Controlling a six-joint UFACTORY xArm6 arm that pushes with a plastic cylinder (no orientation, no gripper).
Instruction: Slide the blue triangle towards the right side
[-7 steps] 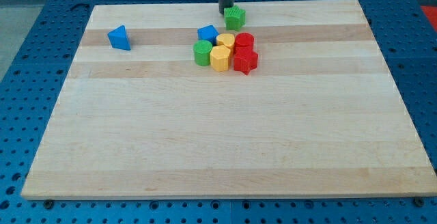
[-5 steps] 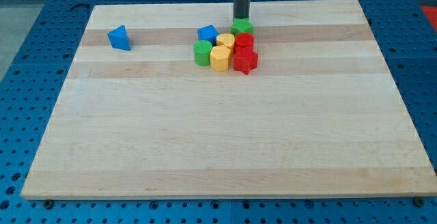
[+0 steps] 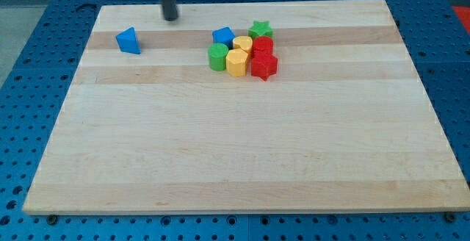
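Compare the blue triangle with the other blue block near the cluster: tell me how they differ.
The blue triangle stands alone near the view's left, touching nothing; the blue block sits at the cluster's upper left, against the green cylinder.
The triangle tapers to a point; the blue block looks boxy and tilted.
My tip is up and to the right of the triangle, slightly farther from the blue block.
Both are the same blue and similar in size.

A pale wooden worktop (image 3: 242, 160) with lengthwise grain lies on a blue perforated bench (image 3: 29, 65), visible from three to nine o'clock.
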